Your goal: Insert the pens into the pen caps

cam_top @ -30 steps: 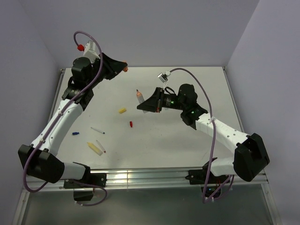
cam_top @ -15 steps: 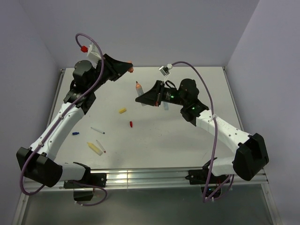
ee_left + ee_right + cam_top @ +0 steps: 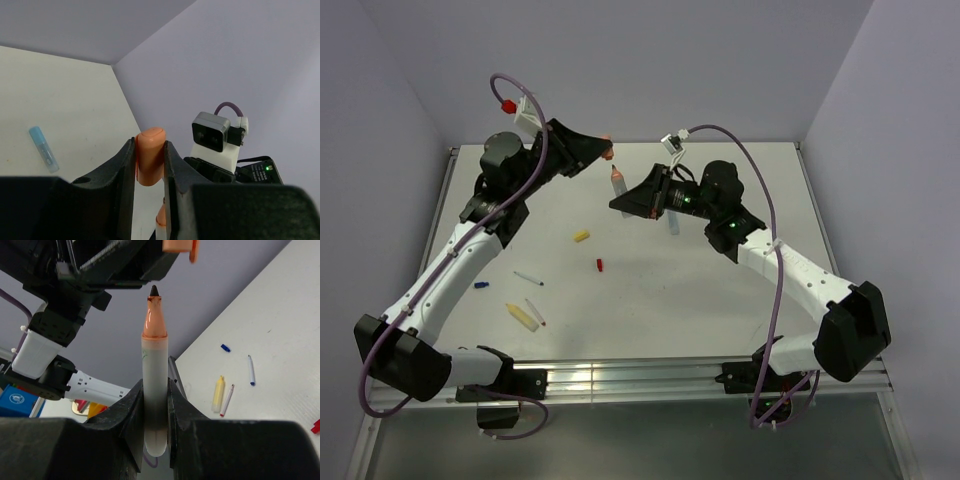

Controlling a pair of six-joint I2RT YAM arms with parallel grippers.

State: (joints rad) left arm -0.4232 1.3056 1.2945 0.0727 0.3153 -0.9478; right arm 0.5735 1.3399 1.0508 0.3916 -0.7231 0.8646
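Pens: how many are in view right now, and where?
5. Orange marker in the right jaws; light-blue marker lying below them; yellow marker, red-tipped pen and blue-tipped pen at the near left. None seems hidden.

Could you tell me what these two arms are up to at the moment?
They are capping pens. The left gripper holds an orange cap in the air, and the right gripper holds an orange marker upright with its tip just short of that cap. The two are lined up closely but not yet joined. A yellow marker, a yellow cap and a red cap lie loose on the table.
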